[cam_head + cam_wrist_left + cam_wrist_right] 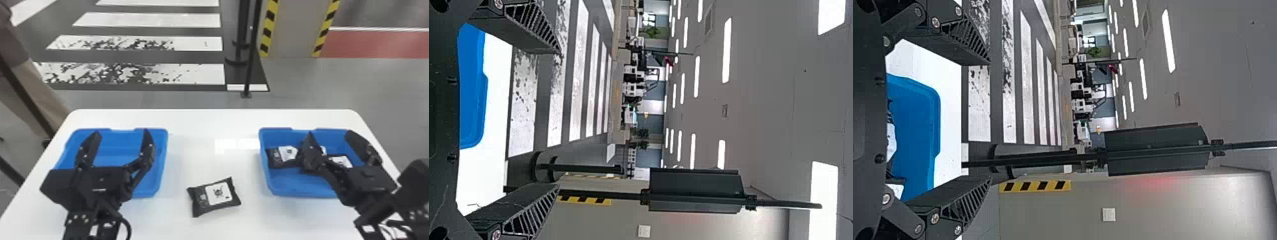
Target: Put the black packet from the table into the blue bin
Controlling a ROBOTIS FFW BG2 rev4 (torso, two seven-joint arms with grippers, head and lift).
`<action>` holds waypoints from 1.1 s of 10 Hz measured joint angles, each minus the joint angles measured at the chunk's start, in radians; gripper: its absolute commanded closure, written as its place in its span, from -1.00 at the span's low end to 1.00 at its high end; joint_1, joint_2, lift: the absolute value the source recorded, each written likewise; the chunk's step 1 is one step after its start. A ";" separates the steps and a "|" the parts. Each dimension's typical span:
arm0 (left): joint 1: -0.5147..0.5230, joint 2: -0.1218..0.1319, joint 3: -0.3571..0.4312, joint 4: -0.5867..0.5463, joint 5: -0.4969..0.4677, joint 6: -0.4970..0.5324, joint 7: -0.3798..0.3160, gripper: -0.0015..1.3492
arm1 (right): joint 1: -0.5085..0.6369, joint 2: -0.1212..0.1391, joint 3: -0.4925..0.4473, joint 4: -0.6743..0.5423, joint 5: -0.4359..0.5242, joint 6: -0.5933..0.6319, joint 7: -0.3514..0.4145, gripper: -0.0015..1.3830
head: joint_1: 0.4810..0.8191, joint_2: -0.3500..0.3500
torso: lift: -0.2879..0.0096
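Between the two bins, back from the far edge of the table point(212, 121), you had the black packet point(214, 197) lying flat, label up and slightly askew, its right end a little nearer the far edge than its left. Your left gripper point(122, 131) hung above the left bin point(159, 166), its fingers wide apart with nothing between them. Your right gripper point(329, 132), likewise spread and holding nothing, hung above the right bin point(284, 188), where other packets point(282, 156) lay.

The step in hand, as you could judge it, was the pick. The right arm seemed the likelier choice, since its bin already held packets like this one. Both grippers pointed out past the far edge, so you needed to bring one in clear of the bin wall, then tip it down over the packet. You did best to match the packet's slant and straddle its middle, one finger along each long side, rather than pinch a crimped end. A gentle close would have suited the soft pouch; coming in too high risked the fingers slipping off its top.
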 measured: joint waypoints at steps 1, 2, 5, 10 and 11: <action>-0.001 0.000 -0.001 0.000 0.001 0.001 0.000 -0.91 | 0.000 0.000 0.000 0.000 -0.001 -0.001 -0.001 -0.68 | 0.27 -0.03 | 0.20; -0.002 0.000 -0.001 0.000 0.001 0.001 0.000 -0.91 | 0.000 0.000 0.000 0.000 -0.001 -0.001 -0.001 -0.68 | 0.27 -0.03 | 0.20; -0.004 0.001 -0.006 0.003 0.001 0.000 0.000 -0.91 | 0.000 0.000 0.000 0.003 0.001 -0.011 -0.001 -0.68 | 0.27 -0.04 | 0.20; -0.012 0.003 -0.013 0.018 0.003 -0.007 0.000 -0.91 | -0.102 -0.042 0.145 0.072 0.019 0.111 0.064 -0.68 | 0.27 0.20 | 0.20; -0.014 0.003 -0.015 0.020 0.004 -0.008 0.000 -0.91 | -0.147 -0.056 0.206 0.093 0.026 0.171 0.081 -0.69 | 0.27 0.33 | 0.20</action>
